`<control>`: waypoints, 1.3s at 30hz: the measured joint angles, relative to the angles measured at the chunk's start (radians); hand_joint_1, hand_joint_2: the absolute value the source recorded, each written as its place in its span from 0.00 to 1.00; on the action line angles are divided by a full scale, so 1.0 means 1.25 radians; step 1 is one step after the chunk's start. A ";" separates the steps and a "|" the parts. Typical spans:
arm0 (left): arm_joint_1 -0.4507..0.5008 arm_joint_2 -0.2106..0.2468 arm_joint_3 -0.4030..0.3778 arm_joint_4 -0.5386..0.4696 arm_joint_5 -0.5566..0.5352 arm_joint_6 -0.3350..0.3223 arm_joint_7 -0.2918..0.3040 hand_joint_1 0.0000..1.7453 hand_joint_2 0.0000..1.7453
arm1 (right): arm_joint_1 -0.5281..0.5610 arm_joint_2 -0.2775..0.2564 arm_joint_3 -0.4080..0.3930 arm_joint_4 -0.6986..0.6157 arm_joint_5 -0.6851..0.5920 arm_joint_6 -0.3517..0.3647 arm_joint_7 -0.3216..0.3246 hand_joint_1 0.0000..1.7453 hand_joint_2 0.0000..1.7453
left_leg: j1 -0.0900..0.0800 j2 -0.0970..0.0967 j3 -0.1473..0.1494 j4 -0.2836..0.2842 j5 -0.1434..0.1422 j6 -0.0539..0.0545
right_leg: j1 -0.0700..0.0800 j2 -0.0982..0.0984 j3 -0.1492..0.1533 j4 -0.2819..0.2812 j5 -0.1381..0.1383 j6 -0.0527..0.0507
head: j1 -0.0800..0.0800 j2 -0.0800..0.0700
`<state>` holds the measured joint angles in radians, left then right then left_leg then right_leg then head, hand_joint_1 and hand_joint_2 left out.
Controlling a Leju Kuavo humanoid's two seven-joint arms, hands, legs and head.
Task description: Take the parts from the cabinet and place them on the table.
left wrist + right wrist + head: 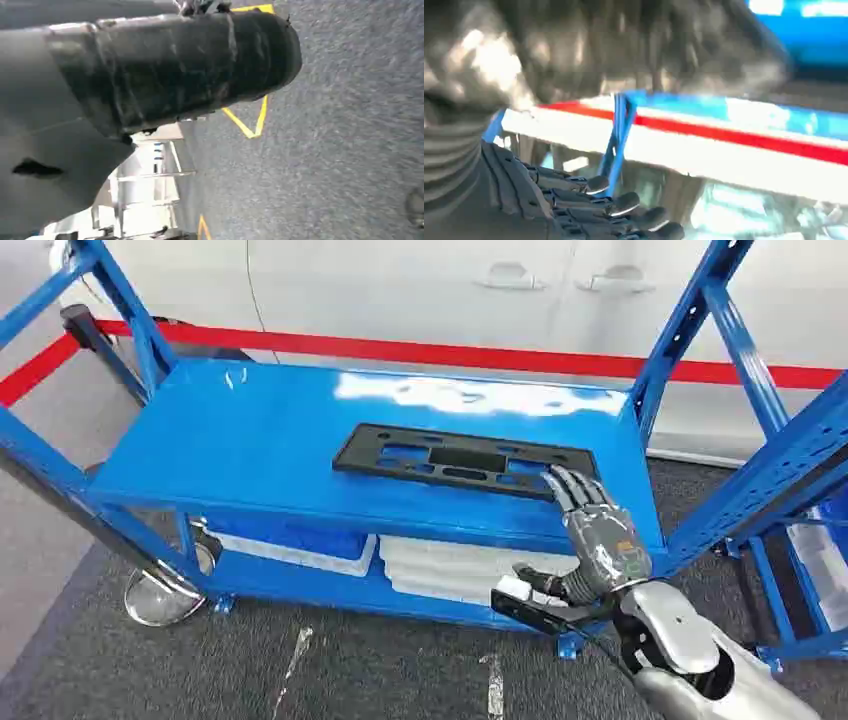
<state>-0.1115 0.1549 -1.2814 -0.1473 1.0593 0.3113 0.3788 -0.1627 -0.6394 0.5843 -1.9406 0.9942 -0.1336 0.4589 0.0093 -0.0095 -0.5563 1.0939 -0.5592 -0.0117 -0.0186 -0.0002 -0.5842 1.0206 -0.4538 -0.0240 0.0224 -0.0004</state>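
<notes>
A flat black plastic part (465, 460), a long frame with cut-out slots, lies on the top shelf (250, 440) of a blue metal cabinet (700, 320), towards the robot's right side of it. The right hand (590, 530) reaches in from below on the right, its fingers (565, 485) stretched forward and spread, with the tips resting on the near right corner of the part. It holds nothing; the fingers are apart and lie over the part's edge rather than around it. In the right wrist view the dark fingers (624, 202) are extended side by side, and the rest is blurred. The lower shelf (300, 585) carries a blue bin (290, 540) and a stack of white trays (440, 565). Behind the cabinet a red stripe (450, 355) runs in front of a white car. The floor (350, 660) is grey carpet. The left wrist view shows grey floor with yellow lines (250, 120); whether the left hand's fingers are apart or together cannot be told.
</notes>
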 joint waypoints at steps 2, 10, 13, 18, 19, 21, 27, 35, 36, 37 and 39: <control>-0.001 0.000 0.000 0.000 0.000 0.001 -0.001 0.00 0.00 | -0.004 0.006 0.014 0.001 0.023 0.006 -0.002 0.00 1.00 | 0.000 0.000 -0.082 0.128 -0.035 -0.002 | 0.004 -0.002 0.008 0.000 -0.006 -0.006 | 0.000 0.000; -0.002 -0.001 -0.001 -0.001 0.000 0.002 -0.005 0.00 0.00 | -0.021 0.068 0.100 0.069 0.111 -0.042 -0.049 0.00 1.00 | -0.015 0.001 -0.050 -0.053 0.103 0.024 | 0.013 0.003 0.040 -0.001 -0.041 0.005 | 0.002 0.000; -0.001 -0.003 -0.002 -0.001 0.000 0.003 -0.005 0.00 0.00 | -0.028 0.089 0.117 0.093 0.118 -0.055 -0.058 0.00 1.00 | -0.004 0.002 -0.035 -0.077 0.106 0.035 | 0.012 0.003 0.046 -0.005 -0.050 0.016 | 0.003 0.000; 0.001 -0.004 -0.002 -0.001 0.000 0.003 -0.005 0.00 0.00 | -0.035 0.111 0.131 0.124 0.120 -0.059 -0.059 0.00 1.00 | -0.006 0.002 -0.012 -0.084 0.090 0.047 | 0.004 0.002 -0.095 0.236 -0.127 0.029 | 0.004 0.000; 0.001 -0.005 -0.002 -0.001 -0.001 0.003 -0.005 0.00 0.00 | -0.035 0.114 0.134 0.129 0.120 -0.059 -0.059 0.00 1.00 | -0.005 0.001 -0.006 -0.083 0.085 0.045 | 0.001 0.002 -0.106 0.235 -0.108 0.032 | 0.005 0.000; 0.002 -0.005 -0.002 -0.001 0.000 0.003 -0.005 0.00 0.00 | -0.037 0.120 0.138 0.136 0.120 -0.060 -0.061 0.00 1.00 | -0.002 -0.001 0.008 -0.077 0.071 0.040 | -0.005 0.001 -0.075 0.136 -0.027 0.036 | 0.004 0.000; -0.001 -0.006 -0.003 -0.001 -0.007 -0.002 -0.013 0.00 0.00 | -0.055 0.151 0.144 0.165 0.101 -0.070 -0.079 0.00 1.00 | -0.001 -0.001 0.012 -0.067 0.046 0.007 | 0.003 0.006 -0.030 0.021 0.003 0.015 | 0.006 0.000; 0.004 -0.007 -0.004 -0.001 -0.009 -0.004 -0.016 0.00 0.00 | -0.074 0.191 0.144 0.215 0.081 -0.077 -0.086 0.00 1.00 | 0.001 0.003 -0.136 0.156 0.010 -0.002 | 0.009 0.004 0.008 0.013 -0.022 -0.010 | 0.003 0.000; 0.005 -0.007 -0.005 -0.001 -0.009 -0.004 -0.016 0.00 0.00 | -0.075 0.193 0.144 0.220 0.081 -0.077 -0.086 0.00 1.00 | 0.000 0.003 -0.119 0.104 0.052 0.002 | 0.011 0.005 0.017 0.013 -0.027 -0.010 | 0.002 0.000; 0.005 -0.007 -0.005 -0.001 -0.009 -0.004 -0.016 0.00 0.00 | -0.077 0.196 0.144 0.223 0.081 -0.076 -0.087 0.00 1.00 | -0.001 0.002 -0.092 0.031 0.098 0.008 | 0.013 0.005 0.027 0.013 -0.033 -0.009 | 0.003 0.000; 0.004 -0.006 -0.005 -0.001 -0.009 -0.003 -0.016 0.00 0.00 | -0.082 0.198 0.144 0.232 0.081 -0.075 -0.088 0.00 1.00 | -0.011 0.002 -0.058 -0.033 0.107 0.018 | 0.017 0.006 0.033 0.012 -0.042 -0.003 | 0.004 0.000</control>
<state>-0.1059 0.1472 -1.2879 -0.1484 1.0479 0.3079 0.3590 -0.2647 -0.3918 0.7645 -1.6506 1.0948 -0.2274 0.3490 -0.0049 -0.0073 -0.6282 1.0532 -0.4253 0.0102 0.0027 0.0072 -0.5429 1.0355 -0.5066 -0.0275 0.0271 0.0000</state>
